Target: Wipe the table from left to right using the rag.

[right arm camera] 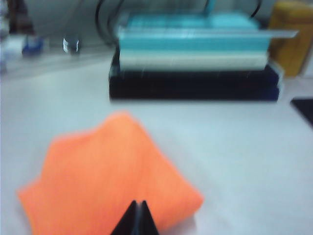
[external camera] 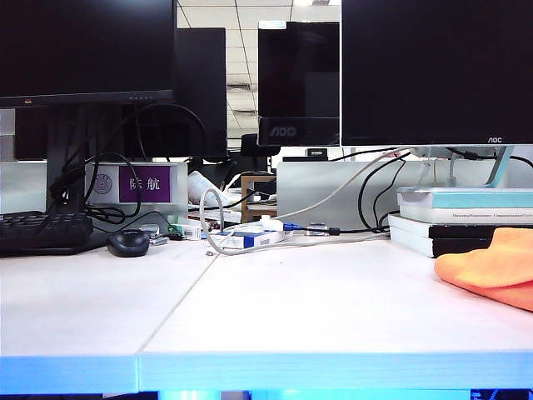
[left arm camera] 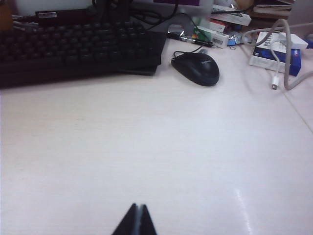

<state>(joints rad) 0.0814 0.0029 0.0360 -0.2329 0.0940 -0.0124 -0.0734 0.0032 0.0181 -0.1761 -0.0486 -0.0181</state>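
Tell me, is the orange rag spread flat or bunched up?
Bunched up. The rag lies on the table in soft rounded folds, released, before the shut right gripper. The left gripper is shut too, over bare table.

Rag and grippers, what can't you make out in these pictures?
- The rag: cut off by the exterior view's right edge.
- Right gripper: shut; motion blur softens its view, but it doesn't touch the rag.
- Left gripper: shut over the bare table; both arms are outside the exterior view.

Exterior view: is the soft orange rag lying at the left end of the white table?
No, the soft orange rag lies at the right edge of the white table.
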